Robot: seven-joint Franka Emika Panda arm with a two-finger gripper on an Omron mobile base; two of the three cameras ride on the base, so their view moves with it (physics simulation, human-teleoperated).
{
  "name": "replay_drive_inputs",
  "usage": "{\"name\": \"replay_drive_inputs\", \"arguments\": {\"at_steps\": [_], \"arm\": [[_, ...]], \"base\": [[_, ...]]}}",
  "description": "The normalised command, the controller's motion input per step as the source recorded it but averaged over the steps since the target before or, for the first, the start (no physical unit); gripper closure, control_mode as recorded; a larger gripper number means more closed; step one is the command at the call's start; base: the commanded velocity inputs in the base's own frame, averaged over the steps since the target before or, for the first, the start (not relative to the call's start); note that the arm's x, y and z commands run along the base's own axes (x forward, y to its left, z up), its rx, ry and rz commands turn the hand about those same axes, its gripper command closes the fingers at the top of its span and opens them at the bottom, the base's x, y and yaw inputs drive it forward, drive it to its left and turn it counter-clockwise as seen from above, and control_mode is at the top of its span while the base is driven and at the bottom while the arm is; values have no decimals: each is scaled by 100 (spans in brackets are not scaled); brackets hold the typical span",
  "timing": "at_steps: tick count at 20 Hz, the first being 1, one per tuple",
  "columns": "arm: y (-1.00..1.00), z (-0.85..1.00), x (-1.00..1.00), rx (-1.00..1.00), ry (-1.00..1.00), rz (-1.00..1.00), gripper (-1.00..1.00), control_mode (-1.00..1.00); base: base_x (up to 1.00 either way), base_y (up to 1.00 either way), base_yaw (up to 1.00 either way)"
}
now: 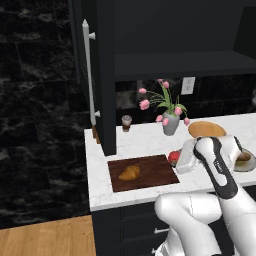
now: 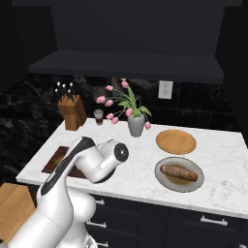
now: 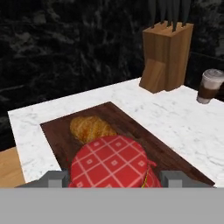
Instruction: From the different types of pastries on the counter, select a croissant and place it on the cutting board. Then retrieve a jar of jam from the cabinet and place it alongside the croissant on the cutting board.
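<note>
White marble worktop (image 1: 145,140) under a black cabinet (image 1: 105,75). End effector (image 3: 109,181) closed on the jar of jam (image 3: 114,162), red checked lid up, over the cutting board's (image 1: 155,170) right end. Croissant (image 1: 129,173) lies on the board, left of the jar. Hand view adds knife block (image 3: 168,57) and lidded cup (image 3: 210,86); right base view adds the roll (image 2: 179,172) on its plate (image 2: 164,180).

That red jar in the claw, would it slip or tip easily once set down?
The jar of jam looks squat and wide, so it probably stands steady. Its checked lid looks like cloth, likely less slippery than bare glass. It is probably heavy for its size.
</note>
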Motion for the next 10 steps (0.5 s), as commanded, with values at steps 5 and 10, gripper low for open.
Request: {"name": "replay_drive_inputs", "arguments": {"at_steps": [5,10], "arm": [[29,-47,32,2,5,3,100,-100],[67,-61,50,1,2,0,100,-100]], "base": [[0,0,0],[0,0,0]]}}
